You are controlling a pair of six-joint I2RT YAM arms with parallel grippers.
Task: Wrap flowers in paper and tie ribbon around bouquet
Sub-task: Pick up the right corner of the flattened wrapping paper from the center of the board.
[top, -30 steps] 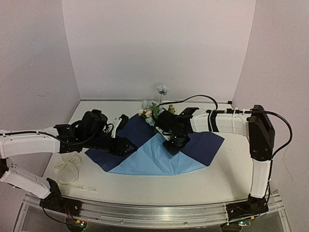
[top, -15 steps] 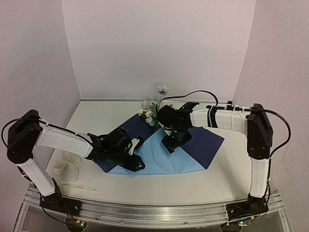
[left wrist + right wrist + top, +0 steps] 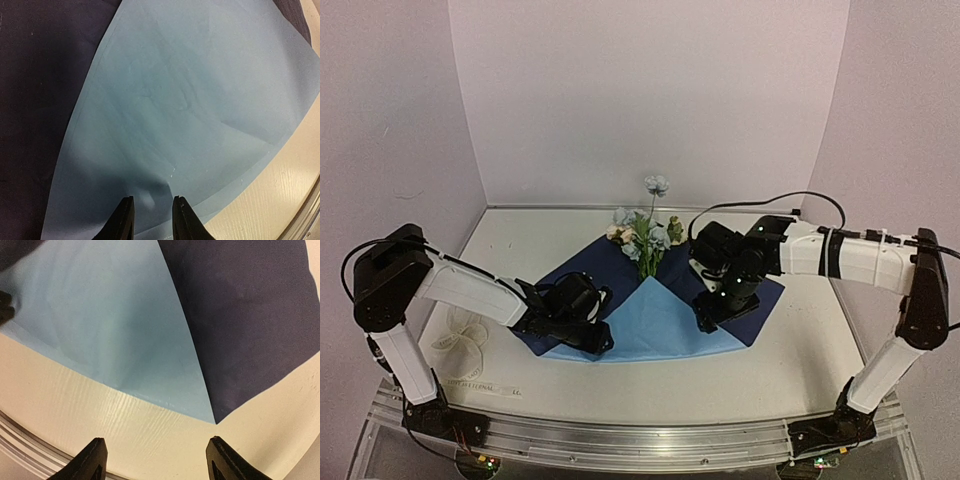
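- Ribbon [image 3: 460, 345] is lying in a loose heap on the tabletop [image 3: 800, 350], left of the paper [image 3: 655, 325] and apart from it.
- Flowers [image 3: 645, 238] are lying at the paper's far corner, stems meeting the tip of the flap.
- Paper is lying flat: dark blue and creased, with a light-blue triangular flap folded over the middle.
- Left hand [image 3: 150, 210] is sitting nearly closed, the flap puckering between its tips. Can't tell if it's gripping.
- Right hand [image 3: 156, 450] is gaping wide over the paper's near right corner, holding nothing.

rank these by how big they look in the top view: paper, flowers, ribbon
1. paper, clearly largest
2-3. flowers and ribbon: similar spread. The ribbon lies loosely piled, partly behind the left arm, so these two stay unranked.
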